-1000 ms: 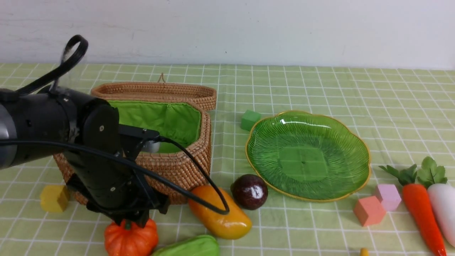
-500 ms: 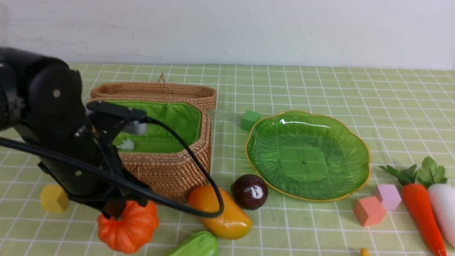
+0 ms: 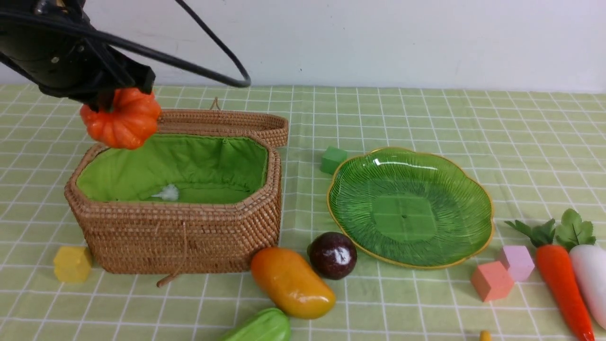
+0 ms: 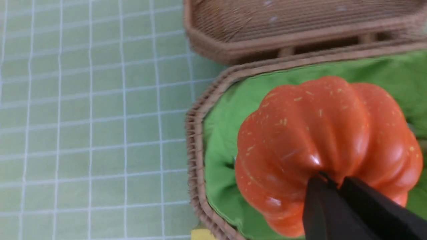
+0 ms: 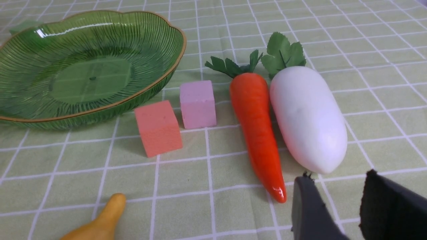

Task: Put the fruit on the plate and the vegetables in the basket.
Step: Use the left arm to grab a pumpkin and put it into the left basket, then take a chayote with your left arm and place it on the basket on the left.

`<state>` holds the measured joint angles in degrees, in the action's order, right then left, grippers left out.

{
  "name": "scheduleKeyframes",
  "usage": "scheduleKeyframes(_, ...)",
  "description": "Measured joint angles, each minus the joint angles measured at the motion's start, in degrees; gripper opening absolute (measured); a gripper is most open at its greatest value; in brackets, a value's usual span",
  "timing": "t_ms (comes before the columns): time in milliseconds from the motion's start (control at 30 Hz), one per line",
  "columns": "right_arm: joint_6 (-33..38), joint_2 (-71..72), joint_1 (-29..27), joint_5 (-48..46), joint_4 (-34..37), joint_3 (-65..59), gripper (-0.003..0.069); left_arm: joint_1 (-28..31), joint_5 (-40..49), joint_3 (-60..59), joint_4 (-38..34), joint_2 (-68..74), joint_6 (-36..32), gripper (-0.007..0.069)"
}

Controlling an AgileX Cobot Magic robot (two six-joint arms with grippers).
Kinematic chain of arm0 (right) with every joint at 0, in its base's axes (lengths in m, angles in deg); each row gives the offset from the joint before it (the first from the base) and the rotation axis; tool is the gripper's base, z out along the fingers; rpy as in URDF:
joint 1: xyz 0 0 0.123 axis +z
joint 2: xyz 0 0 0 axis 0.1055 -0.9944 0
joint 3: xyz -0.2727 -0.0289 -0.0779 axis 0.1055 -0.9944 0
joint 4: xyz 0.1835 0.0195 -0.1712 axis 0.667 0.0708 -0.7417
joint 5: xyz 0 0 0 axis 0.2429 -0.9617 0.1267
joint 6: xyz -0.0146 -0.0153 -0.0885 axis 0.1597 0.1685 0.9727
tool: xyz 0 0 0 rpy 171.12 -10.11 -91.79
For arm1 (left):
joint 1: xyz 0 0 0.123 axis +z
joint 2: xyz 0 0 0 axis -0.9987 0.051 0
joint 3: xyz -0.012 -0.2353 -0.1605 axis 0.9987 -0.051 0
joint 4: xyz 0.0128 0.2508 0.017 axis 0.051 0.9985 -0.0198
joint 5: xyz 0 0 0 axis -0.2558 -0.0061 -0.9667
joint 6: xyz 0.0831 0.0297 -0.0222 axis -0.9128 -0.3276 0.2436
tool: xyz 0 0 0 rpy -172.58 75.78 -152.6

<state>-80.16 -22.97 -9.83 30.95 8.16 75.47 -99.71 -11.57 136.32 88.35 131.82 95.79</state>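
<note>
Moved since 0.5 s ago: left gripper (image 3: 108, 98) and pumpkin (image 3: 122, 118) are up off the cloth in front of the basket (image 3: 180, 237); they now hang in the air above its left rear corner. The arm no longer covers the basket front. All else is unchanged.

- Left pincer: black fingers (image 4: 333, 206) closed on the pumpkin's (image 4: 320, 133) top; stem hidden. In the wrist view the pumpkin sits over the green lining, just inside the rim (image 4: 195, 133).
- Right gripper (image 5: 338, 186): jaws apart, holding nothing, near the radish (image 5: 307, 116) tip.
- Basket: open, lid (image 3: 222, 121) lying flat behind it. Small white scrap (image 3: 165, 192) on the lining.
- Mango (image 3: 291, 282): just off the basket's right front corner. Plum (image 3: 333, 255) touches or nearly touches it on the far side.
- Cucumber (image 3: 260, 327): in front of the basket, cut by the frame edge.
- Plate (image 3: 473, 180): right of the basket, bare.
- Carrot (image 3: 563, 284), radish (image 3: 589, 279): side by side, well right of the basket, beyond the plate. Banana (image 5: 96, 223): only its tip shows.
- Foam cubes: yellow (image 3: 72, 264) beside the basket's left front corner; green (image 3: 333, 159) off its right rear; salmon (image 3: 491, 280) and pink (image 3: 516, 262) beyond the plate.
</note>
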Motion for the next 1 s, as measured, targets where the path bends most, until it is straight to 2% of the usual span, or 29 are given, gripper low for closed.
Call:
scheduleKeyframes(167, 0.0, 0.0, 0.0, 0.0, 0.0, 0.0, 0.024, 0.85, -0.82, 0.0, 0.76, 7.05, 5.03, 0.005)
scheduleKeyframes(267, 0.0, 0.0, 0.0, 0.0, 0.0, 0.0, 0.024, 0.8, -1.5, 0.0, 0.76, 9.94, 6.65, 0.0139)
scheduleKeyframes(400, 0.0, 0.0, 0.0, 0.0, 0.0, 0.0, 0.024, 0.8, -1.43, 0.05, 0.25, 10.45, 7.06, 0.036)
scheduleKeyframes(500, 0.0, 0.0, 0.0, 0.0, 0.06, 0.0, 0.024, 0.47, -0.91, 0.05, -1.49, 9.99, 6.51, 0.0475)
scheduleKeyframes(533, 0.0, 0.0, 0.0, 0.0, 0.06, 0.0, 0.024, -0.31, 0.51, 0.05, -2.75, 9.16, 5.1, 0.0558)
scheduleKeyframes(600, 0.0, 0.0, 0.0, 0.0, 0.06, 0.0, 0.024, -2.8, 3.32, 0.05, -4.87, 6.72, 1.86, 0.0627)
scheduleKeyframes(633, 0.0, 0.0, 0.0, 0.0, 0.0, 0.0, 0.024, -3.5, 4.15, 0.05, -5.71, 5.79, 1.11, 0.064)
scheduleKeyframes(733, 0.0, 0.0, 0.0, 0.0, 0.0, 0.0, 0.024, -12.36, 6.42, 0.05, -10.05, 0.54, -5.08, 0.0666)
scheduleKeyframes(767, 0.0, 0.0, 0.0, 0.0, 0.0, 0.0, 0.024, -12.92, 6.42, 0.05, -10.24, 0.33, -5.31, 0.0665)
scheduleKeyframes(833, 0.0, 0.0, 0.0, 0.0, 0.0, 0.0, 0.024, -19.59, 6.87, -1.43, -10.98, -1.05, -7.02, 0.0656)
scheduleKeyframes(1000, 0.0, 0.0, 0.0, 0.0, 0.0, 0.0, 0.024, -25.82, 7.61, -11.25, -10.95, 0.35, -7.81, 0.0601)
